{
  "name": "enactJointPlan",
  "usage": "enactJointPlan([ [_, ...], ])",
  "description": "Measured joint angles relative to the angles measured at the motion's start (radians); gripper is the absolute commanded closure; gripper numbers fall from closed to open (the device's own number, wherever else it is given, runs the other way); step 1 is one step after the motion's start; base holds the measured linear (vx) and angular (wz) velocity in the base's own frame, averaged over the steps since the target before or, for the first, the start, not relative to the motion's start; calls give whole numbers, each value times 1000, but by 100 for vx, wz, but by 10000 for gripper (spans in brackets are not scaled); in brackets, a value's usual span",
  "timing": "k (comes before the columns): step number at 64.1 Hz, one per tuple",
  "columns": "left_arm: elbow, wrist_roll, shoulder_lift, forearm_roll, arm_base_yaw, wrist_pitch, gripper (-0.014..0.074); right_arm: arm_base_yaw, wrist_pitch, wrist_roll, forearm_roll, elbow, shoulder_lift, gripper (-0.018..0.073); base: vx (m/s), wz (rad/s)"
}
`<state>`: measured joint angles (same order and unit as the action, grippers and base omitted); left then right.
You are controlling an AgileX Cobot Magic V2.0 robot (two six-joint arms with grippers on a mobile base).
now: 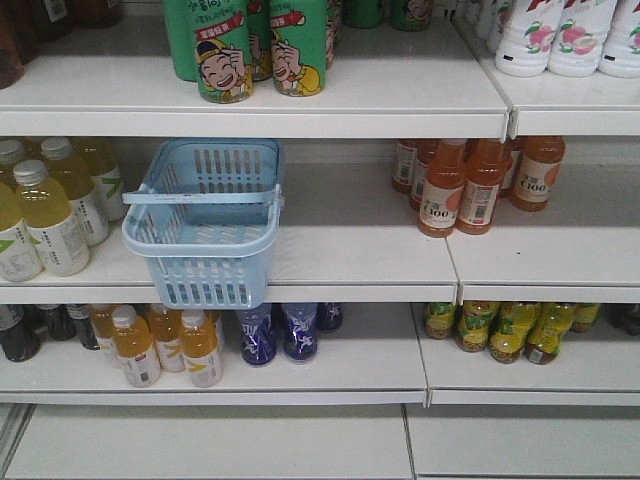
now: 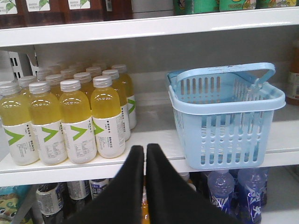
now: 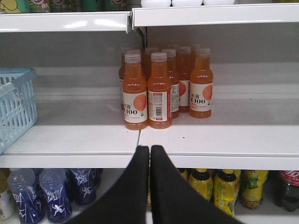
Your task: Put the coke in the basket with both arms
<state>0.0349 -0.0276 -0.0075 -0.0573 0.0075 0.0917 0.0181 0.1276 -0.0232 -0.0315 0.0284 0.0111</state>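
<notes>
The light blue basket (image 1: pixel 170 240) stands on the middle shelf, its front overhanging the shelf edge and its handle lying across the top. It also shows in the left wrist view as the basket (image 2: pixel 224 121), and its edge reaches the far left of the right wrist view as the basket (image 3: pixel 16 107). My left gripper (image 2: pixel 145 149) is shut with nothing in it, in front of the shelf edge, left of the basket. In front of the orange bottles, my right gripper (image 3: pixel 149 150) is shut and holds nothing. The coke is on the lower shelf. Neither arm shows in the front view.
Yellow-drink bottles (image 2: pixel 74 121) crowd the middle shelf left of the basket. Orange C100 bottles (image 3: pixel 159 91) stand to its right. Green cans (image 1: pixel 260 45) sit on the top shelf (image 1: pixel 400 100). Blue bottles (image 1: pixel 280 330), yellow bottles (image 1: pixel 500 330) and a dark cola bottle (image 3: pixel 289 186) fill the lower shelf.
</notes>
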Motion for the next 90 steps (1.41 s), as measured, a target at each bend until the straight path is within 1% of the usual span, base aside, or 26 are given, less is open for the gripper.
enactJointPlan([
  [79, 0, 0, 0, 0, 0, 0, 603, 0, 0, 0, 0, 0, 0, 569, 1, 0],
  [83, 0, -4, 0, 0, 0, -9, 603, 0, 0, 0, 0, 0, 0, 569, 0, 0],
  [90, 0, -8, 0, 0, 0, -68, 603, 0, 0, 0, 0, 0, 0, 569, 0, 0],
])
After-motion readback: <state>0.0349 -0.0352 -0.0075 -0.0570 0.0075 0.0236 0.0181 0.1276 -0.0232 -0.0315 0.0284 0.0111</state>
